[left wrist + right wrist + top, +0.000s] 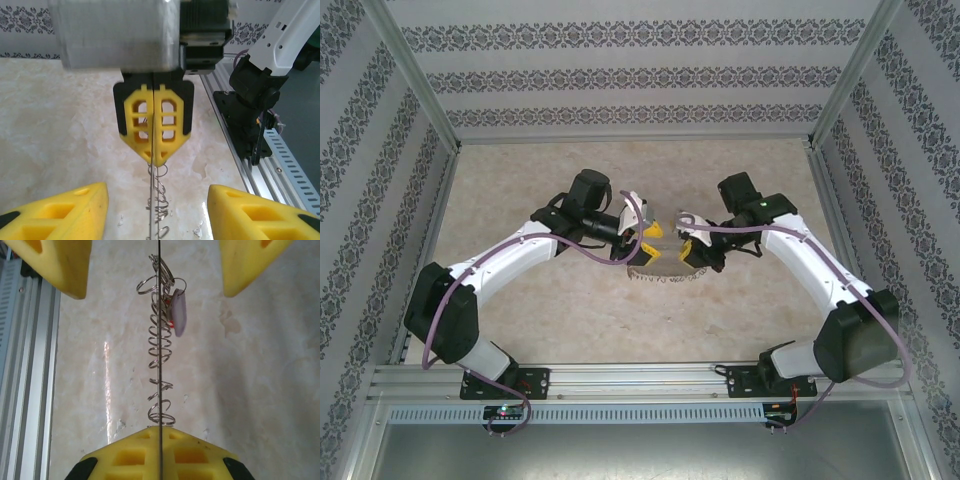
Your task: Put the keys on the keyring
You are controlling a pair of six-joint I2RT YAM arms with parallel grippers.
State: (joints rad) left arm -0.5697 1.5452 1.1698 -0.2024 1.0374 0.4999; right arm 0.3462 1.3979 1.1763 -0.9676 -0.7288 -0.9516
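**Edges / room.** Near edge: aluminium rail (640, 380) runs the full width, w/ both arm bases bolted to it. Table (570, 300) is bare btwn the bases and the grippers, and bare again beyond them up to the patterned back wall (620, 80). Side walls close in on both flanks. Each arm's elbow sits near its side frame, so there is little lateral room there. Open room is fore and aft of table ctr.

**Hidden / unclear.** In the top view the fingertips and keyring (159, 365) crowd together at table ctr, and detail is too small to read. From both wrists the keyring is seen edge-on: a thin straight wire w/ small rings (160, 347) coiled along it. Its ends are cut off by the frame edge and by the fingers. Whether it rests on the table or hangs clear: cannot tell. One pale key (178, 315) hangs among the small rings, just beside the wire, toward the left gripper's end. A red speck (170, 325) touches it, too small to identify.

**Fingers.** Right gripper (160, 432): closed tight, pads together on the keyring wire, which runs out of the seam. Left gripper (156, 192): fingers well apart, one on each side of the wire. No contact visible, nothing held. The two grippers face tip to tip, near each other.
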